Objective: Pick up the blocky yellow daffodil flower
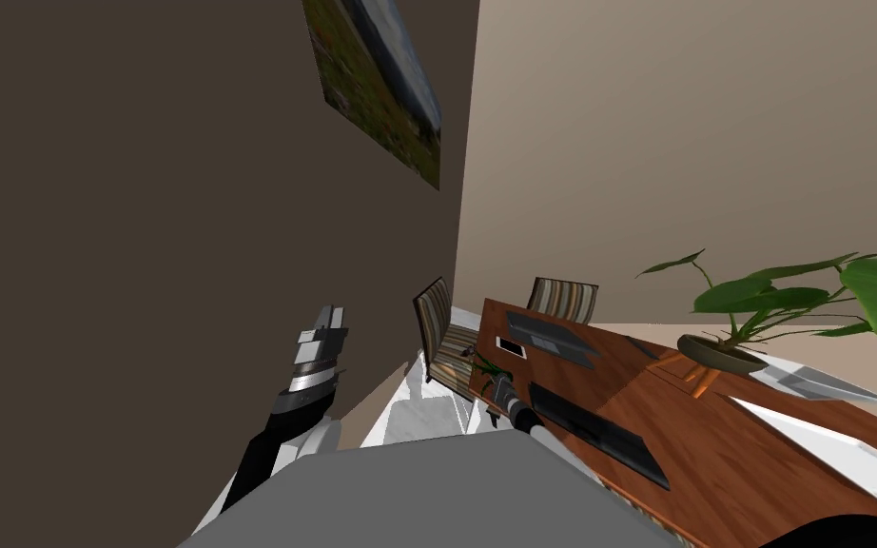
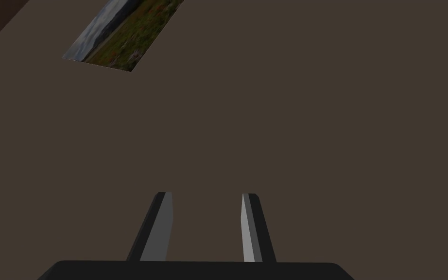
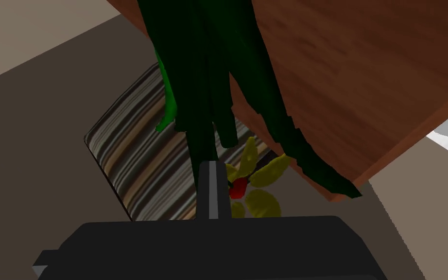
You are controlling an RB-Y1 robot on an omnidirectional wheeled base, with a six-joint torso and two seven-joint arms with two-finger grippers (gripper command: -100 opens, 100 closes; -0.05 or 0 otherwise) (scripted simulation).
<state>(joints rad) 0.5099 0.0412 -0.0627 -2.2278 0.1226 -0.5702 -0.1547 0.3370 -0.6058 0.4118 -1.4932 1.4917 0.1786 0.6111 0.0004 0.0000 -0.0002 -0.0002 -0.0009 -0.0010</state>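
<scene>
The right gripper (image 3: 211, 164) has its two blades pressed together into one thin bar. The dark stem of the daffodil (image 3: 208, 112) runs straight out from their tip, so I'd judge it closed on the stem low down, close by the bloom. To lift well, it looks wise to hold that pinch firm and raise the hand slowly and straight, away from the table (image 3: 364, 73) edge. The long leaves lie across the wood and could drag or catch on the corner, and a thin stem held near one end will want to swing or twist in the blades. A jerk seems the likeliest way to lose it. The flower is at the table's near corner, reaching out past the edge with the striped chair (image 3: 140, 160) seat behind it. Whether any of it rests on the wood I can't tell. In the head view its green leaves show just beside the hand at that corner. It looks stiff and faceted, with flat yellow petals (image 3: 272, 170) spread around a small red centre (image 3: 238, 188). Above them is a bunch of very dark green stems and strap leaves, and one brighter green leaf (image 3: 168, 97) curls toward the chair. The left gripper (image 2: 207, 199) is raised by the brown wall, blades apart, holding nothing.
</scene>
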